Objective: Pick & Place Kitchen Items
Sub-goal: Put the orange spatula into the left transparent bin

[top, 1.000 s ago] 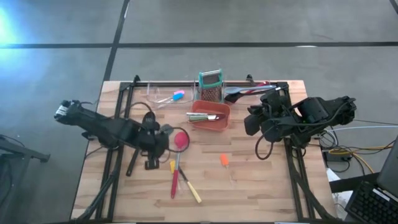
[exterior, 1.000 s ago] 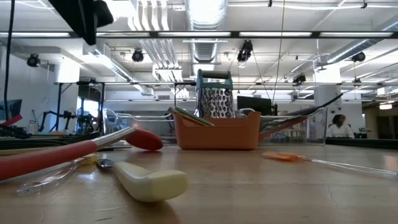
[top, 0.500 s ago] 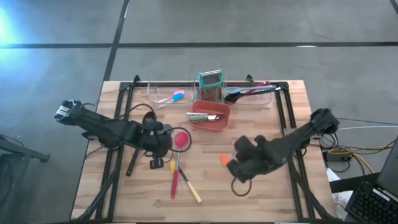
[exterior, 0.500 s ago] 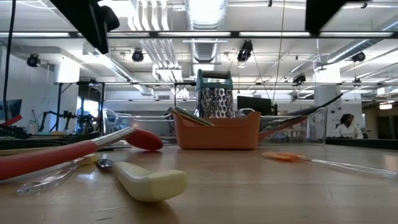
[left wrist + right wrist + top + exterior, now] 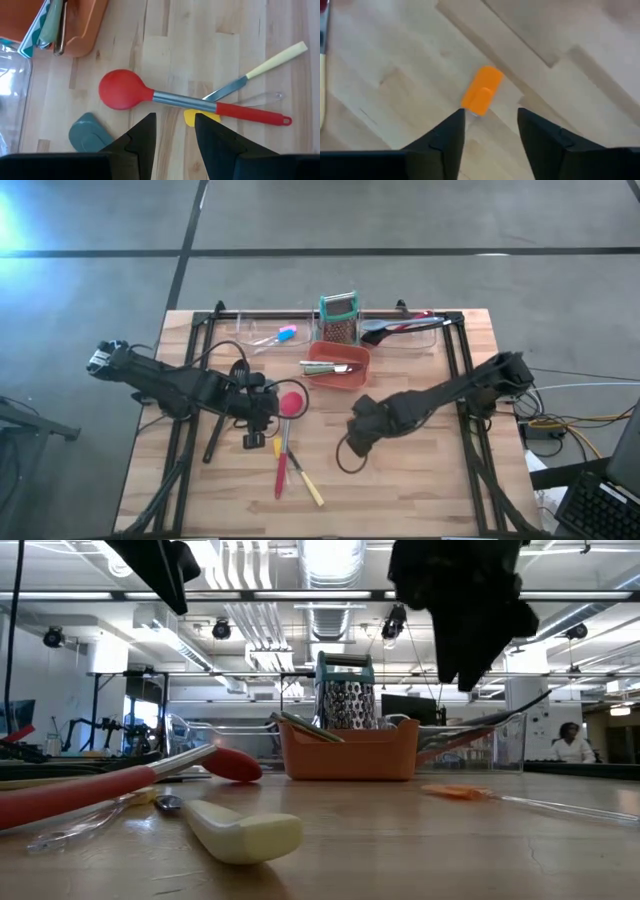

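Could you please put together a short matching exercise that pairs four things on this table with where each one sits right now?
Things:
1. red spoon
2. orange scraper
3. box grater
4. blue scraper

Places:
A. standing upright just behind the red-orange bin
B. on bare wood just ahead of the open right gripper
C. lying ahead of the left gripper, its handle crossing a yellow-handled knife
D. at the table's far edge, left of the grater

Pairs: 1-C, 2-B, 3-A, 4-D

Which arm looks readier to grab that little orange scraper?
The right. Its end effector hangs over the orange scraper, fingers open either side. The left end effector is over the red spoon.
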